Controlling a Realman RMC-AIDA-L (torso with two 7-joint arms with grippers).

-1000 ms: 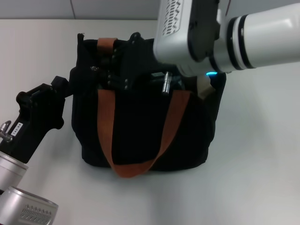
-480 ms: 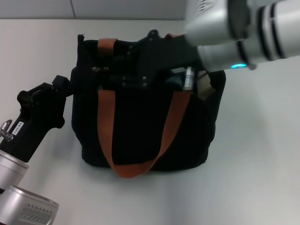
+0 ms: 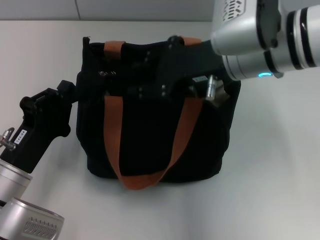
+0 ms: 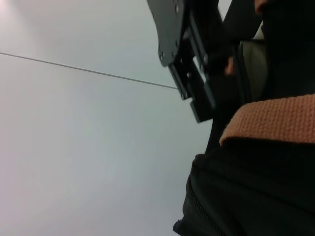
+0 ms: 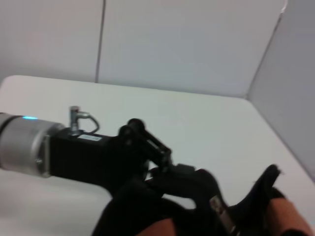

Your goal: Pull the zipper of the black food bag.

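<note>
The black food bag stands upright mid-table, one rust-orange handle hanging over the front, the other at the back. My left gripper is shut on the bag's left rim; one finger presses the fabric, and the right wrist view shows that gripper on the bag's corner. My right gripper lies low across the bag's open top, black against black. A stretch of zip line runs along the rim. I cannot make out the zipper's pull tab. Cream lining shows at the right end.
The white table surrounds the bag on all sides. A grey wall panel runs along the far edge. My right arm's white forearm reaches in from the upper right above the bag.
My right gripper has slid to the right along the bag's top, and the forearm has drawn back with it. The left gripper and the bag have stayed put.
</note>
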